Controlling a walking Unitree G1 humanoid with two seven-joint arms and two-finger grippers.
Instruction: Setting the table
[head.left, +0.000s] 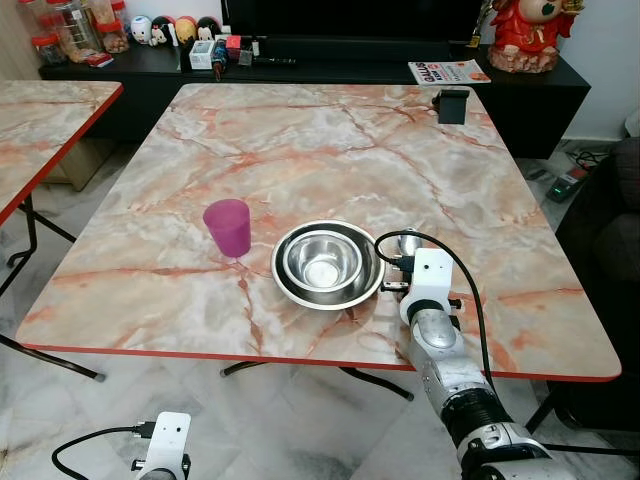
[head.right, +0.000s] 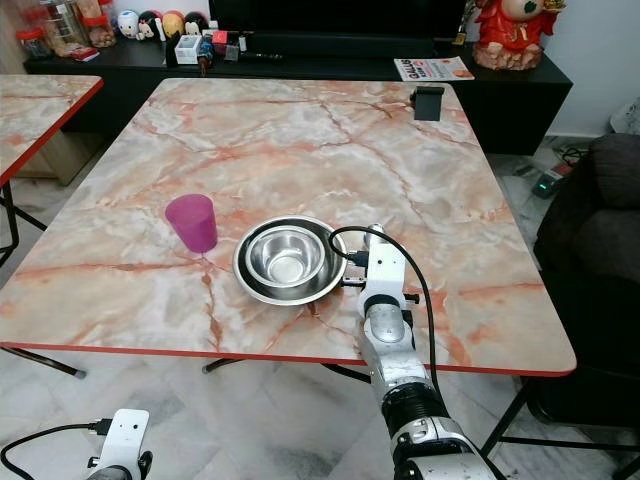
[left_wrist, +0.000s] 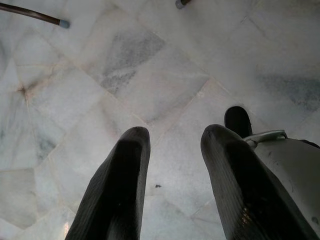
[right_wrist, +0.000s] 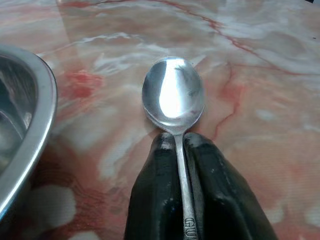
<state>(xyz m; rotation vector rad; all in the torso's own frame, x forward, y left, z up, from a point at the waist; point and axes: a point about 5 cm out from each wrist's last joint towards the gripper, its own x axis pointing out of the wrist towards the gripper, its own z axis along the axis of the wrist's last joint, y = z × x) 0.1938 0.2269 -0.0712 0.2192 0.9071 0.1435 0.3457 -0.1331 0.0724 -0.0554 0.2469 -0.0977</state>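
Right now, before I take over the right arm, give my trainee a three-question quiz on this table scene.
1. What is the right gripper shut on?
2. True or false: the purple cup stands inside the steel bowls.
3. The left gripper hangs over: A) the marble table B) the tiled floor C) the bowls

Key
1. A metal spoon, held by its handle just right of the bowls.
2. False; it stands upright on the table, left of them.
3. B
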